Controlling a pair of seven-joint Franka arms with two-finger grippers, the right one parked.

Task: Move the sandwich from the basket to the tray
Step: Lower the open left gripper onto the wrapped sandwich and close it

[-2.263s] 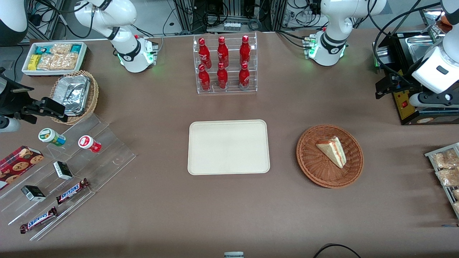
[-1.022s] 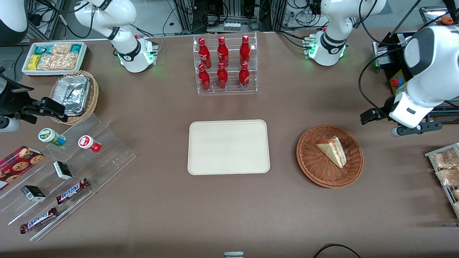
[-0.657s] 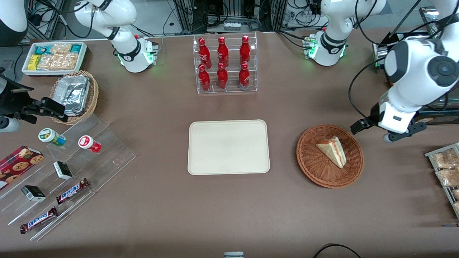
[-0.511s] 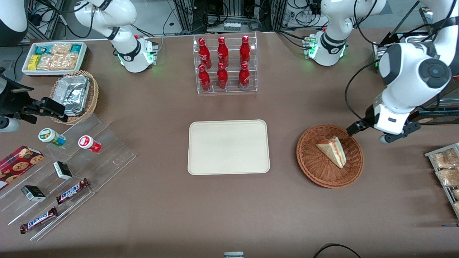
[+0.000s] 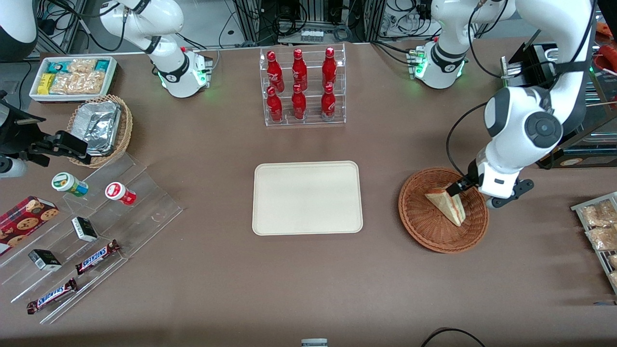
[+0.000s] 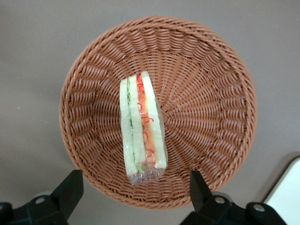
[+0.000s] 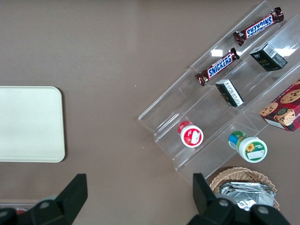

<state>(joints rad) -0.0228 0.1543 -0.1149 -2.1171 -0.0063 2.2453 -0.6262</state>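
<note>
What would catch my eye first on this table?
Probably the sandwich lying in the round brown basket, with the white arm's open tool still well above it, coming down. Next, the bare cream tray at the table's middle, and the rack of red bottles farther from the front camera than the tray.

A: What covered the counter [image 5: 202, 270]?
B: A plain brown surface.
A: What rested directly on it?
B: The tray [image 5: 307, 197] lay centrally; the basket [image 5: 434, 231] sat beside it, toward the working arm's end. A clear bottle rack [image 5: 303, 86] stood farther from the front camera. The gripper [image 5: 462, 187] hung above the basket, fingers spread.
A: Toward the parked arm's end?
B: A clear stepped stand [image 5: 140, 202], a lighter wicker basket [image 5: 126, 130] and a white bin [image 5: 112, 77].
</note>
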